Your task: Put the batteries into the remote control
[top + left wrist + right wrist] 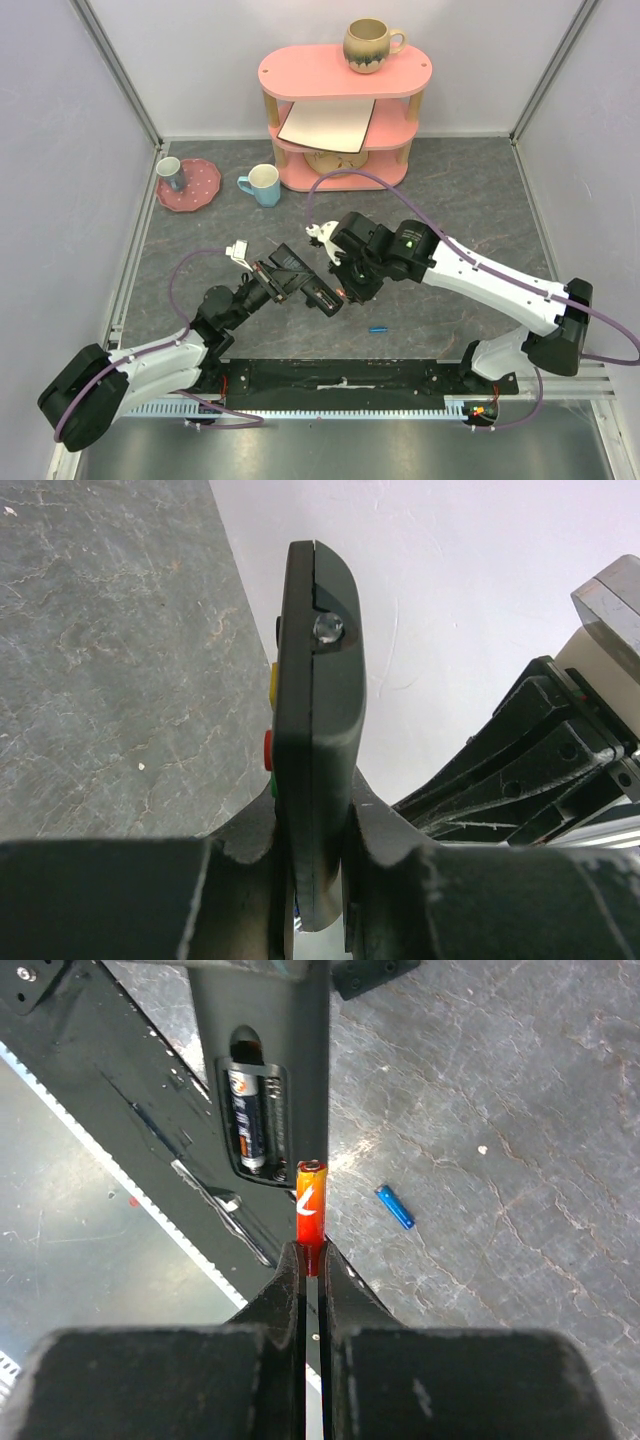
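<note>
My left gripper [290, 275] is shut on the black remote control [320, 296] and holds it above the table. In the left wrist view the remote [315, 700] stands edge-on between the fingers, with coloured buttons on its left face. My right gripper [312, 1260] is shut on the red-orange battery [310, 1205], whose tip is beside the remote's open battery compartment [255, 1120]. A dark cell lies in one slot of the compartment. The blue battery [394, 1206] lies on the table; it also shows in the top view [378, 328]. The right gripper [352, 288] is close against the remote.
A pink shelf [345, 110] stands at the back with a mug [370, 45] on top. A blue mug [262, 185] and a pink plate [205, 190] with a grey cup [172, 172] sit at the back left. The black base rail [340, 380] runs along the near edge.
</note>
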Available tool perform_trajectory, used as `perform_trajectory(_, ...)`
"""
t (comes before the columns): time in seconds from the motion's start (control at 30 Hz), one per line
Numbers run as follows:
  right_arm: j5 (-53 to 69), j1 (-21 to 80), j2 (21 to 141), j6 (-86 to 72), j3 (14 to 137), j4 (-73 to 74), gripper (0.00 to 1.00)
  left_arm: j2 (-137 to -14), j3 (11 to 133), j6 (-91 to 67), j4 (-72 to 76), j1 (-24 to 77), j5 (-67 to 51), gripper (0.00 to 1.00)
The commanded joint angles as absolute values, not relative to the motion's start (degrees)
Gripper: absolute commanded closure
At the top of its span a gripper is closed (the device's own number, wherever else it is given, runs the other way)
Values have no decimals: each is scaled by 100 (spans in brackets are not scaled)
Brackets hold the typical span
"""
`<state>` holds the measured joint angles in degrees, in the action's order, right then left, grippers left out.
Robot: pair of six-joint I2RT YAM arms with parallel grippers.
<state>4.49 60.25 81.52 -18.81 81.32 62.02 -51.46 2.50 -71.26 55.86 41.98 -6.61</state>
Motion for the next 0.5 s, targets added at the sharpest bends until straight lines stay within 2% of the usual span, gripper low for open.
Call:
perform_trajectory(0.0,711,6161,8314,-1810,8621,6363,100,-5062,-79,-7304,5854,4219,-712,98)
perform_trajectory(0.47,563,6363,8973,-1687,8973,6724,100,-4896,-132,-7339,5739,4219,-765,98)
